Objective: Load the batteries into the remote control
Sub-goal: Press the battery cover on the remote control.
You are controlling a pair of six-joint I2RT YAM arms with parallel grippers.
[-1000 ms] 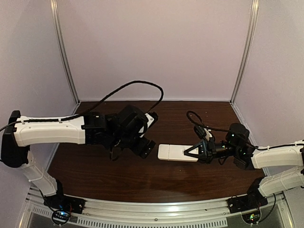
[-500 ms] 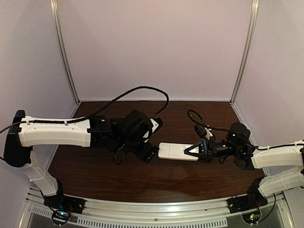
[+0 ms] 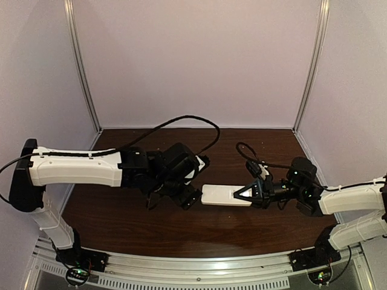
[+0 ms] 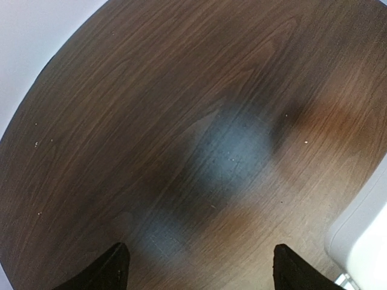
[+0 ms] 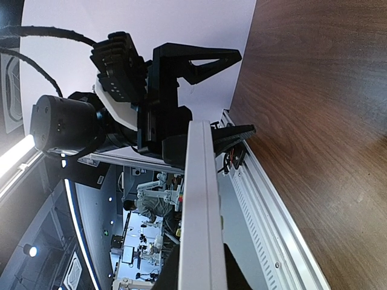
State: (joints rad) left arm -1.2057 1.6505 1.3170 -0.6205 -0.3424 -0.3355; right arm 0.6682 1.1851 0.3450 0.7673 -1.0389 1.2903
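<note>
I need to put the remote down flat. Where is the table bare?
The table has bare wood along its near edge, between the remote control and the front rail, and at the back beside the wall. Mid-table is crowded: the open left gripper sits by the remote's end, and the right gripper clamps the other.

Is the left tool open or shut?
Open. The left tool has its two fingertips far apart in its wrist view, with only table between them.
</note>
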